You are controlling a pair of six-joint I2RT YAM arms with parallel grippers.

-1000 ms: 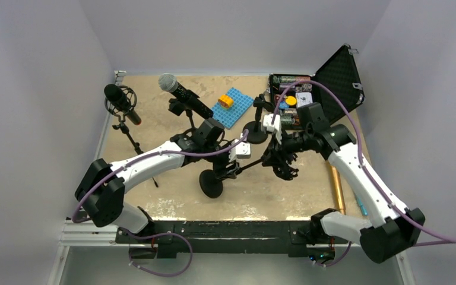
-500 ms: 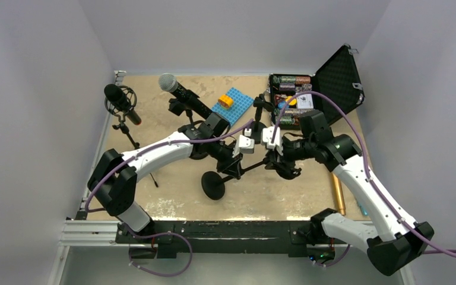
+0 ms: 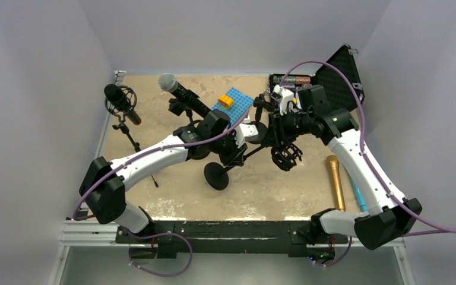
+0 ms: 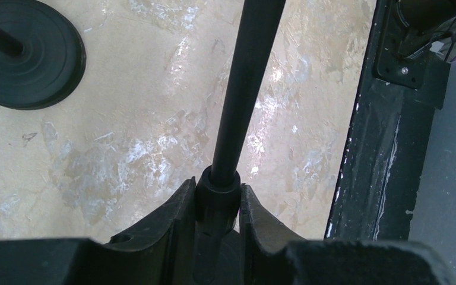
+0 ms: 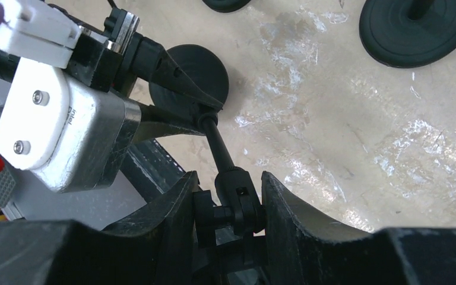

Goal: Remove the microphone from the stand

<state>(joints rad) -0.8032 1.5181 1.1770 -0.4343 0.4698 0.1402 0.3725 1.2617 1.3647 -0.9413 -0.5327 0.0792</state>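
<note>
top external view, far left: a black microphone (image 3: 119,100) sits on its tripod and a silver-headed microphone (image 3: 175,89) sits on its own holder. both are well apart from the grippers.

toward the middle, the left gripper (image 3: 236,154) is clenched on the stand (image 4: 246,89). the left wrist view shows a finger pressed against each side of the collar on the pole. the stand is tilted, not upright, with its round base (image 3: 217,176) toward the near side. this grip looks meant to steady the pole while the other arm works at the top end.

just right of it, the right gripper (image 3: 281,144) is closed on the swivel joint (image 5: 234,205) of the same stand, with a finger against each side in the right wrist view. the joint is next to the black cradle (image 3: 286,158) that would carry a microphone. from above the cradle looks empty, though its inside is too dark to be sure.

farther right, a gold microphone (image 3: 334,181) lies flat on the table beside the right arm, apart from both grippers and the stand. i judge it to be the task's microphone, already out of the stand. if so, the two grips on one stand may be for setting it upright, but that is only a guess.

behind the right arm, an open case (image 3: 341,71) stands at the back corner.
</note>
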